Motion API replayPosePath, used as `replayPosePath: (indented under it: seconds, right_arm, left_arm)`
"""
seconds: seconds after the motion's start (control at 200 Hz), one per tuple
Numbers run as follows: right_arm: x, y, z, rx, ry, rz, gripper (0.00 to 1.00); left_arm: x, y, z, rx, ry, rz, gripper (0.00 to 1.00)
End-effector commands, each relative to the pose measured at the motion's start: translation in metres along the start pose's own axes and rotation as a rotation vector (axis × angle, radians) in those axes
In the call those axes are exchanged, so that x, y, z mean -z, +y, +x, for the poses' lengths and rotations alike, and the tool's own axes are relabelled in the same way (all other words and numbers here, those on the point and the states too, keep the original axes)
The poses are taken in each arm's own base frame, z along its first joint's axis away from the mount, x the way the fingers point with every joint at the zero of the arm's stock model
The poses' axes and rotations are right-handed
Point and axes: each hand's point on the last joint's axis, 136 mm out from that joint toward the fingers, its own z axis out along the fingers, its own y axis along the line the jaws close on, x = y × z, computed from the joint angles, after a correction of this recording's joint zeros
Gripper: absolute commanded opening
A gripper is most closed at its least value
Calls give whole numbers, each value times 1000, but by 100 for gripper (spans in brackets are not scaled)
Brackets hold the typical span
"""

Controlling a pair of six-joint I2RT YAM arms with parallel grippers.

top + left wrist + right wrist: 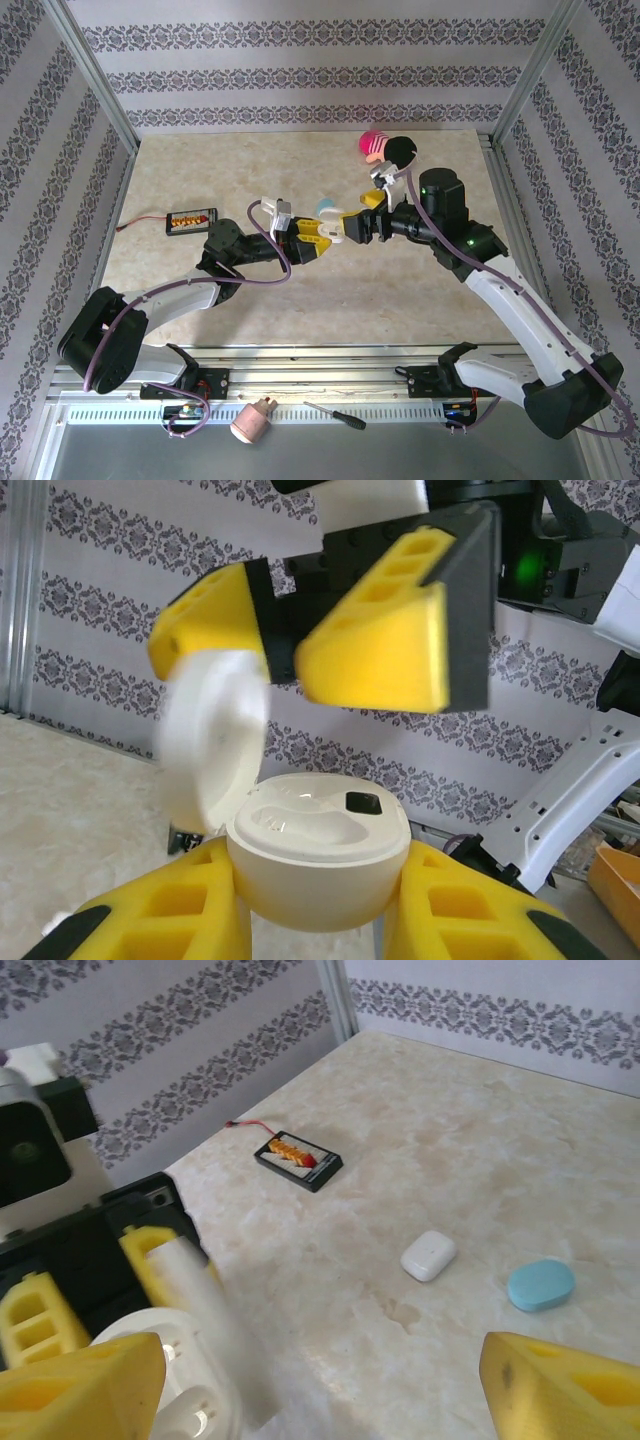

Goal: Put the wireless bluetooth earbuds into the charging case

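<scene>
Open charging case (318, 870) is sitting pinched at its base in the narrow left gripper (320, 905), mid-air over mid table (400, 300), right gripper (290, 630) gaping wide just above; it's looking light, slick, lid (210, 735) hinge fragile, so hold the base.

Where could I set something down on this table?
Bare marble lies along the near edge between the left arm and right arm, and far left beyond the black board. Crowded: mid-table, where the left gripper holding the open white case meets the right gripper, near the light blue case.
</scene>
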Motion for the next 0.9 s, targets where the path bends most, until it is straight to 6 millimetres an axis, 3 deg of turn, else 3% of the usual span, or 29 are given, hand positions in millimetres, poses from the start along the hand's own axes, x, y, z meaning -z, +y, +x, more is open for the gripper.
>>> replayPosePath:
  seconds: [0.0, 0.12, 0.325, 0.475, 0.555, 0.645, 0.735, 0.894]
  right_arm:
    - [4, -5, -17, -11, -41, 27, 82]
    - [8, 4, -21, 2, -55, -11, 82]
    - [32, 47, -35, 46, -133, -199, 86]
    - [48, 38, -46, 13, -204, -150, 87]
    - [52, 10, -48, -49, -249, -43, 87]
    - [55, -46, -38, -200, -263, 156, 86]
    - [53, -100, -12, -351, -213, 334, 83]
    - [36, -151, 37, -450, -82, 511, 80]
  left_arm:
    - [1, -12, -16, -62, -32, 44, 18]
    - [2, -11, -16, -69, -33, 33, 18]
    - [8, 0, -16, -100, -51, -28, 18]
    - [14, 7, -18, -118, -65, -65, 18]
    - [18, 10, -19, -119, -71, -83, 18]
    - [23, 11, -20, -124, -71, -100, 18]
    - [26, 11, -20, -133, -70, -112, 19]
    - [29, 12, -16, -143, -46, -131, 19]
